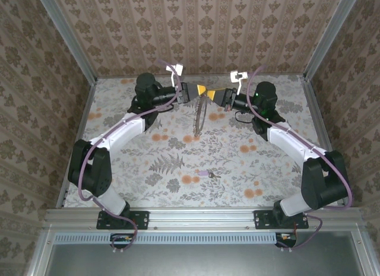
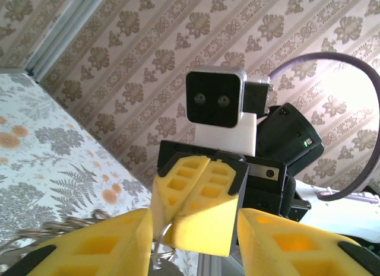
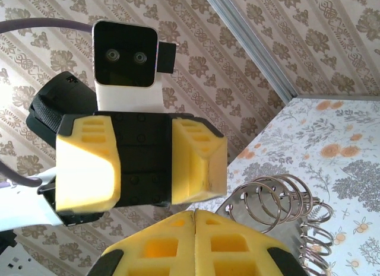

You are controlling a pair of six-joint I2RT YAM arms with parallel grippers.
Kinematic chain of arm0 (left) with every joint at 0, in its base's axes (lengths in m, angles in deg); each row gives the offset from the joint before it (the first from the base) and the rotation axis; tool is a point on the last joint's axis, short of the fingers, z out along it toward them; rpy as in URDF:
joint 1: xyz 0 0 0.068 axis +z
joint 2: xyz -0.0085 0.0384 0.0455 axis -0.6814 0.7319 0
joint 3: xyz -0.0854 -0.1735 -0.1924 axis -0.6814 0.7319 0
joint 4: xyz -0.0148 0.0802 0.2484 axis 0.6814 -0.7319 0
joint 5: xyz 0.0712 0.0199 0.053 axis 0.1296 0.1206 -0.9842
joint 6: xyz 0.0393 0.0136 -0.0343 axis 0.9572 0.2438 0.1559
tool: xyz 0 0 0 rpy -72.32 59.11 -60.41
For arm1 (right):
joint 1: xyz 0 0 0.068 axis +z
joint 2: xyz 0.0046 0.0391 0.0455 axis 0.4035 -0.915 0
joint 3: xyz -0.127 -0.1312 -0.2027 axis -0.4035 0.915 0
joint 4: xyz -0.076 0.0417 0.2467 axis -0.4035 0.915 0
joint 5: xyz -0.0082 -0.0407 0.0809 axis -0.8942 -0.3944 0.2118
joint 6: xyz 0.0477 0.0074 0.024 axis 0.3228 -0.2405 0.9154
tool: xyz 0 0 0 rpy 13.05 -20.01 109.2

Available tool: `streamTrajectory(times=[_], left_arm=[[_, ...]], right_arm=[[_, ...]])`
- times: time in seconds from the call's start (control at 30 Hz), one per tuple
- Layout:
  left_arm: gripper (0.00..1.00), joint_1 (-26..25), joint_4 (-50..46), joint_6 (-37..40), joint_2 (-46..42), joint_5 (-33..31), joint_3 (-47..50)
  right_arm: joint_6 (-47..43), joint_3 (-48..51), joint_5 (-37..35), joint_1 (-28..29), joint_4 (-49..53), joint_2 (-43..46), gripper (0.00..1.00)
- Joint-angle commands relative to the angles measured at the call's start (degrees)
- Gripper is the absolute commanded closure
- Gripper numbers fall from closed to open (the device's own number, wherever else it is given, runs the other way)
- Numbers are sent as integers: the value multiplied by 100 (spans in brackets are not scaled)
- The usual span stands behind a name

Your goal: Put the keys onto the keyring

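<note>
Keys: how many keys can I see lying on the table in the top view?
1. The key lies on the table near its front edge, about midway across, apart from the hanging keyring. Others may be hidden from the camera.

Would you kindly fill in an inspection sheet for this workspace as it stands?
Surface: floral-print table, flat.
Job's things: key lies on the table near the front centre; keyring hangs from the right gripper at the far middle.
Clutter: nothing seen.
Grippers: left gripper open, facing the right one; right gripper shut on the keyring.
Cables: purple cables loop along both arms.
Surroundings: patterned walls; metal rail at the near edge.
</note>
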Motion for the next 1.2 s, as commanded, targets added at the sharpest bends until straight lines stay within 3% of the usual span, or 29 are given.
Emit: streamTrajectory(times=[0.0, 0.17, 0.3, 0.67, 1.17], left_arm=[[52, 110, -53, 94, -221, 117, -159], [46, 275, -486, 441, -285, 114, -158], [46, 276, -624, 546, -215, 152, -192], [58, 290, -551, 402, 50, 223, -264], [61, 228, -13, 6, 236, 424, -361]], right_arm=[[-75, -300, 160, -28, -175, 13, 100], [-187, -382, 87, -22, 66, 31, 100], [-237, -481, 85, -29, 214, -3, 100], [-306, -726, 174, -28, 419, -101, 100], [162, -688, 271, -21, -173, -369, 100]])
